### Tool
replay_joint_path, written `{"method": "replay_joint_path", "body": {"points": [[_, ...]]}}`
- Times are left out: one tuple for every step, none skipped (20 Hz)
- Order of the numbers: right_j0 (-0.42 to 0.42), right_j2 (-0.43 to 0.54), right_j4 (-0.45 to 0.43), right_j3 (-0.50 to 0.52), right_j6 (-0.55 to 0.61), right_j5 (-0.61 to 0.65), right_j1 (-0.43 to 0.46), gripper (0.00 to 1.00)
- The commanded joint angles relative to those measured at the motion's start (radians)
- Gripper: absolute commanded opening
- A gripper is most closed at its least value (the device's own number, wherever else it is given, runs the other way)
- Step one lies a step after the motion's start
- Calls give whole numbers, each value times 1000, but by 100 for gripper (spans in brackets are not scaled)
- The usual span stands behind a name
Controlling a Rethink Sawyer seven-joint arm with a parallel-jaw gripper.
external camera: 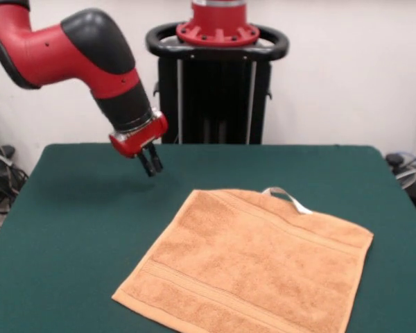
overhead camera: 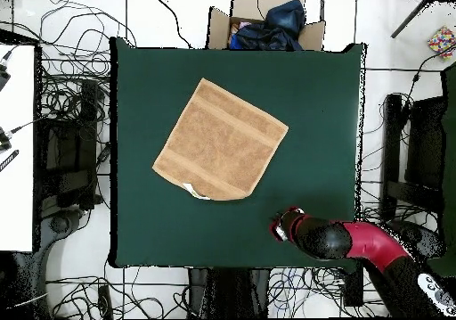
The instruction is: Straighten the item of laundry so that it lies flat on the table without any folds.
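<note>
The towel [external camera: 253, 267] lies spread on the green counter [external camera: 76, 229], turned at an angle to the counter's edges, so that its corners point toward the sides. It is an orange-tan terry cloth with woven bands running across it near two opposite edges. It looks flat, with no fold that shows. In the front view its nearest edge runs out of the bottom of the picture. A small white tag [external camera: 288, 198] loops up from the edge that faces the robot; in the overhead view the same tag [overhead camera: 191, 191] shows as a pale spot on the towel's [overhead camera: 221, 140] lower edge.

The claw [external camera: 151, 164] hangs above the bare counter [overhead camera: 321, 111], well apart from the towel and off its tagged side, holding nothing. Its two dark fingers [external camera: 145, 165] point down and stand close together with only a narrow gap between them, so it looks clenched. From above, the claw [overhead camera: 282, 225] sits near the counter's edge at the robot's side.
</note>
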Motion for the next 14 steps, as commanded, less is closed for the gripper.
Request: {"method": "replay_joint_path", "body": {"points": [[30,107,-78,-8,-136,-39,30,0],[28,107,-82,-9,-137,-40,24,0],[29,106,-88,-11,-134,-43,20,0],[28,104,-99,-13,-130,-49,15,0],[29,101,-108,-17,-127,-53,15,0],[32,94,-126,-25,-122,-60,17,0],[34,91,-136,-31,-118,-64,19,0],[43,80,-157,-43,-108,-76,21,0],[46,77,-165,-49,-101,-82,21,0],[58,66,-181,-58,-88,-85,16,0],[60,64,-186,-61,-83,-84,15,0],[66,60,-195,-64,-71,-89,9,0],[70,59,-200,-63,-60,-91,6,0],[77,54,-210,-66,-44,-97,0,0]]}}
